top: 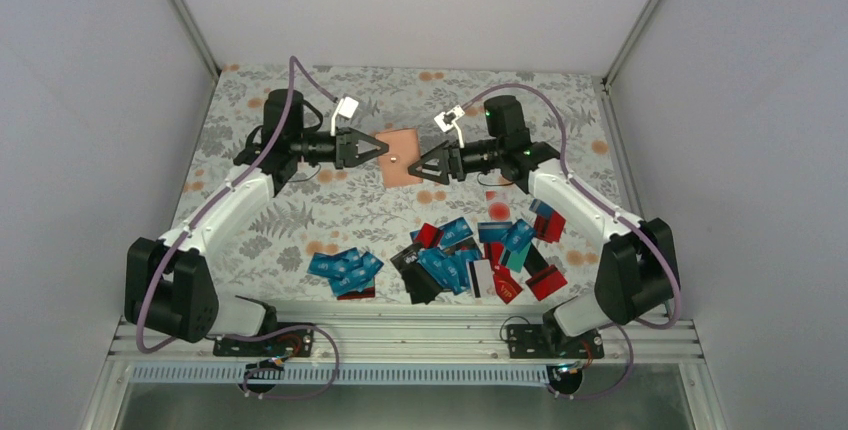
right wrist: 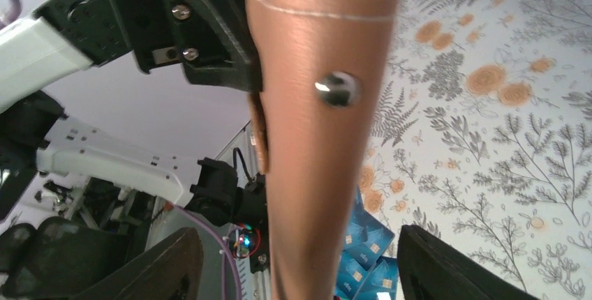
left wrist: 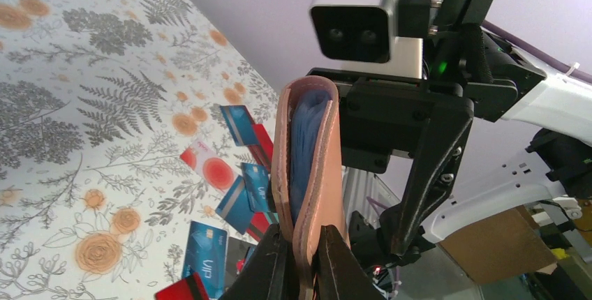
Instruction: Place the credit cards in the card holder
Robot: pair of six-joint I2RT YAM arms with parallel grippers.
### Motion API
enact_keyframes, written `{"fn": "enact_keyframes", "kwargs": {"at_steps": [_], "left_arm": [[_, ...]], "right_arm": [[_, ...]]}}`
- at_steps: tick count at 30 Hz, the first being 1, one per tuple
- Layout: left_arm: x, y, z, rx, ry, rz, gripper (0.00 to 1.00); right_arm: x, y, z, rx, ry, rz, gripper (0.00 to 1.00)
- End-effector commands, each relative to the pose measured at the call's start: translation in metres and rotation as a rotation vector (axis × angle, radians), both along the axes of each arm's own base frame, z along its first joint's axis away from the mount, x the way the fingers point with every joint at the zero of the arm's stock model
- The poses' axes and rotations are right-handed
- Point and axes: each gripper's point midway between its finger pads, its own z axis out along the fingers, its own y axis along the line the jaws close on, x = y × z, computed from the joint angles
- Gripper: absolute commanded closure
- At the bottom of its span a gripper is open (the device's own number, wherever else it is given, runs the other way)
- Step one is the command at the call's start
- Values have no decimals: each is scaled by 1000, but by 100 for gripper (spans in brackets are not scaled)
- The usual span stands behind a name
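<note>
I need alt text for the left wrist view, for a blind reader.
The left gripper pinches a tan card holder by one edge, and soft bluish sleeves show inside its open mouth. Behind it sits the right arm's camera; more cards lie on the flowered table.

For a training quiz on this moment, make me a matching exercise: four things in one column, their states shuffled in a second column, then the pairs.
1. left gripper
2. right gripper
3. card holder
4. loose credit cards

A. lying on the flowered table
B. open, fingers either side of the holder
C. held off the table, bluish sleeves inside
D. shut on the holder's edge

Pairs: 1-D, 2-B, 3-C, 4-A.
</note>
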Motion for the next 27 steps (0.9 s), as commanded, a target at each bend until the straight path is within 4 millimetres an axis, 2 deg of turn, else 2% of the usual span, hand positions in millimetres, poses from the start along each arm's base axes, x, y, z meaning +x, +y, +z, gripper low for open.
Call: {"fn": "enact_keyframes", "kwargs": {"at_steps": [1,4,7,9,12,14,24,25,26,27], "left_arm": [[-14,-5,23,-44,-29,-29,98],[-18,-8,29,-59,-29,-30,98],[-21,-10,32,-69,-22,-32,97],[-23,-11,34,-77,-18,-31,97],[-30,-13,42,-104,-22,-37,98],[-33,-14,48,-113,-34,-39,98],[-33,-19,42,-88,-28,-21,97],[-31,-19,41,-76,-29,-5,97],[-27,-19,40,-62,-37,21,93],[-22,-16,36,-26,-35,61,81]], "right_arm": [[-21,2,29,88,-45,78,36],[-28,-1,38,118,-59,88,51],[-37,-3,42,138,-62,107,56],[-40,-4,43,142,-66,117,53],[-41,-3,43,143,-68,121,37],[-42,-3,41,142,-69,122,38],[-46,-5,52,149,-103,111,94],[-44,-5,53,140,-106,98,96],[-43,-5,53,131,-107,82,96],[-38,-6,52,114,-110,50,96]]}}
